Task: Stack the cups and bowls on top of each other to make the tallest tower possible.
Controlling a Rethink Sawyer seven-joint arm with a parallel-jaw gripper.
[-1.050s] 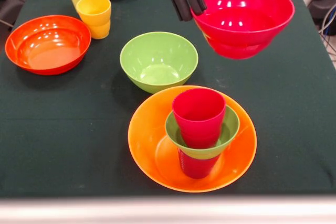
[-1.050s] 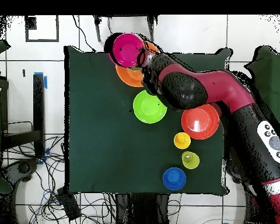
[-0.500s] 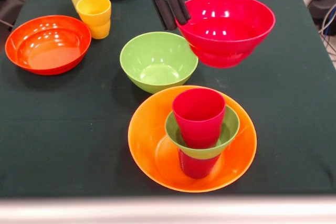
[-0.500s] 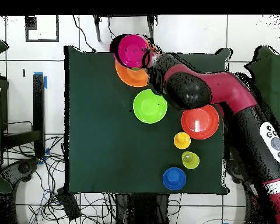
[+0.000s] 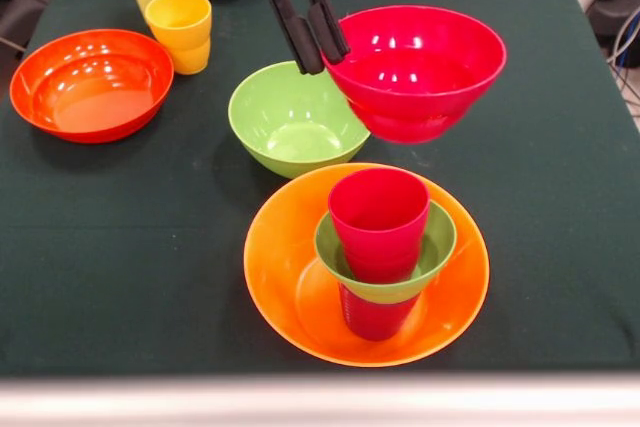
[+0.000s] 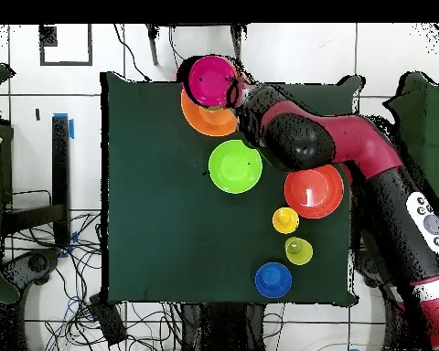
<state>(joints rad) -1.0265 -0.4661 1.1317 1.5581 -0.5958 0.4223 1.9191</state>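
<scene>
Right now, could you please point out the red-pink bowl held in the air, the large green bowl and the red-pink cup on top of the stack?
red-pink bowl (image 5: 425,72): front view, on its inner wall.
large green bowl (image 5: 285,127): front view, on its inner floor.
red-pink cup (image 5: 380,232): front view, on its outer side.

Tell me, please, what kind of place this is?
Probably a robotics lab, not a home. A red robot arm works over a table with a dark green cloth, loose cables lie on the tiled floor, and plastic bowls serve as test objects.

Bright even overhead light, glossy glare on the red-pink bowl (image 5: 420,72), soft shadows.
</scene>
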